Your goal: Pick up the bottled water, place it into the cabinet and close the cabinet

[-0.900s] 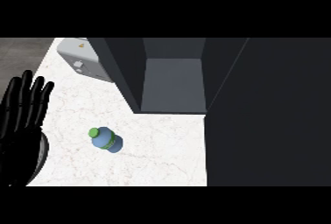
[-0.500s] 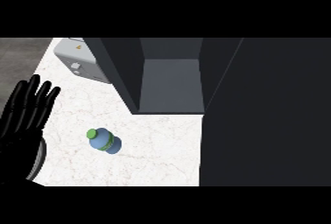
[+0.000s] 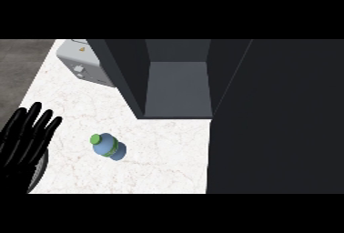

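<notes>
A: Which hand is seen, and where?

B: Just one is shown: the left hand (image 3: 25,145), black, at the view's left edge, over the left border of the counter (image 3: 161,159), with its fingertips turned toward the far side.

A: How are the fingers held?

B: The fingers (image 3: 35,120) are held straight and fanned a little apart, with narrow gaps seen between them. Nothing is enclosed by them and no object is touched. The thumb cannot be made out against the dark palm.

A: Where is the bottled water found?

B: The bottled water (image 3: 107,146) is set on the pale marbled counter, near the hand on its right side but apart from it, with bare stone seen between the two. It is viewed from almost straight above: a green cap (image 3: 101,139) over a blue body, with a green band around it. Whether it stands fully upright cannot be told from this angle.

A: And the cabinet?

B: The cabinet (image 3: 178,91) is seen open beyond the bottle, its grey floor and dark side walls exposed. A broad dark panel (image 3: 275,118) is seen just to its right; whether this is the door cannot be told.

A: What else is shown?

B: A light grey boxy appliance (image 3: 84,63) with a small knob is placed at the far left of the counter, just beside the cabinet's left wall.
</notes>
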`<control>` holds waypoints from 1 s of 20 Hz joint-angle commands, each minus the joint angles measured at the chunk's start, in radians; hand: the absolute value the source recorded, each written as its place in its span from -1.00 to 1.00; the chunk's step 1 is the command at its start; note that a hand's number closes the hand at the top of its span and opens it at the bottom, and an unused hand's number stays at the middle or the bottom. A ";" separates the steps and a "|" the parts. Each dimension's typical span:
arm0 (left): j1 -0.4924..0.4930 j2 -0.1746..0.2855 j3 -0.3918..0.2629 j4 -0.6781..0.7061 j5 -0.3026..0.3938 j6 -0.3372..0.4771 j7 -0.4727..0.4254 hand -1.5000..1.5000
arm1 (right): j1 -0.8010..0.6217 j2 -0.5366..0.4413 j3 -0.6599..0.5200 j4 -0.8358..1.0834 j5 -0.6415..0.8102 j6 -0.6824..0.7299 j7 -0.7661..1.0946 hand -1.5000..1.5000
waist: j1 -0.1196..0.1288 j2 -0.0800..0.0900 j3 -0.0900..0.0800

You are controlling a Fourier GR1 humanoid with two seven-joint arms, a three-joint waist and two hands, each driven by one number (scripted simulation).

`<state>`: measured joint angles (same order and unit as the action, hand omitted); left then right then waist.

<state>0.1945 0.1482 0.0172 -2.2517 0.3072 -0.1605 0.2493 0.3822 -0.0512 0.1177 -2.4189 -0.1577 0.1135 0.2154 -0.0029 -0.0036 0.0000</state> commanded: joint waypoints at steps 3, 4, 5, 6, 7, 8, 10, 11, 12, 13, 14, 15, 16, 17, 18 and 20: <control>0.047 -0.046 -0.068 -0.046 -0.087 0.031 0.044 -1.00 | 0.131 0.006 0.041 -0.122 -0.003 0.029 0.023 -1.00 | -0.003 0.001 0.000; 0.109 -0.019 -0.029 -0.053 -0.054 -0.016 0.019 -1.00 | 0.177 0.001 0.017 -0.136 -0.033 0.041 0.001 -1.00 | -0.003 0.000 0.000; 0.141 -0.050 -0.056 -0.021 -0.101 -0.016 -0.040 -1.00 | 0.192 0.001 0.032 -0.183 -0.030 0.036 0.017 -1.00 | -0.004 0.000 0.000; 0.120 -0.059 -0.086 -0.036 -0.133 0.004 -0.014 -1.00 | 0.234 0.034 0.113 -0.162 0.047 0.037 -0.034 -1.00 | -0.006 -0.001 0.000; 0.148 -0.033 -0.030 -0.023 -0.085 -0.034 -0.034 -1.00 | 0.194 0.024 0.104 -0.148 0.052 0.030 -0.020 -1.00 | -0.001 0.000 0.000; 0.116 -0.084 -0.100 0.002 -0.193 0.013 -0.059 -1.00 | 0.173 -0.011 0.021 -0.118 -0.029 0.056 -0.018 -1.00 | -0.002 0.001 0.000; 0.142 -0.030 0.001 0.072 -0.083 -0.066 -0.109 -1.00 | 0.206 -0.014 0.033 -0.175 -0.027 0.046 0.003 -1.00 | -0.002 0.001 -0.001; 0.102 -0.054 -0.014 0.078 -0.141 -0.018 -0.096 -1.00 | 0.244 -0.020 -0.009 -0.139 -0.060 0.083 -0.074 -1.00 | -0.007 0.001 0.000; 0.124 -0.071 -0.053 0.022 -0.176 -0.001 -0.073 -1.00 | 0.230 0.025 0.106 -0.138 0.043 0.046 -0.043 -1.00 | -0.002 0.001 0.000; 0.171 -0.066 0.011 0.065 -0.111 -0.033 -0.147 -1.00 | 0.318 0.016 0.118 -0.203 0.029 0.064 -0.061 -1.00 | -0.006 -0.001 -0.001; 0.128 -0.041 0.057 0.094 -0.072 -0.039 -0.118 -1.00 | 0.330 0.020 0.157 -0.205 0.075 0.055 -0.058 -1.00 | -0.008 0.000 -0.001; 0.167 -0.086 -0.003 0.121 -0.174 -0.023 -0.190 -1.00 | 0.288 0.015 0.110 -0.197 0.023 0.042 -0.043 -1.00 | -0.004 0.001 -0.001; 0.139 -0.081 0.008 0.134 -0.176 -0.019 -0.187 -1.00 | 0.325 0.003 0.091 -0.160 0.031 0.077 -0.122 -1.00 | -0.007 0.000 0.000; 0.131 -0.091 -0.002 0.172 -0.183 -0.015 -0.188 -1.00 | 0.318 0.022 0.134 -0.178 0.069 0.046 -0.088 -1.00 | -0.007 0.001 0.000; 0.071 -0.073 0.045 0.199 -0.172 0.006 -0.164 -1.00 | 0.328 -0.004 0.079 -0.202 -0.002 0.063 -0.082 -1.00 | -0.010 0.002 0.000; 0.098 -0.073 0.066 0.294 -0.189 -0.020 -0.264 -1.00 | 0.335 0.002 0.128 -0.197 0.062 0.054 -0.085 -1.00 | -0.007 0.001 -0.001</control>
<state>0.2988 0.0737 0.0393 -2.0697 0.1331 -0.1699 0.0677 0.6665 -0.0337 0.2366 -2.4822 -0.1022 0.1716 0.0842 -0.0110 -0.0027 -0.0005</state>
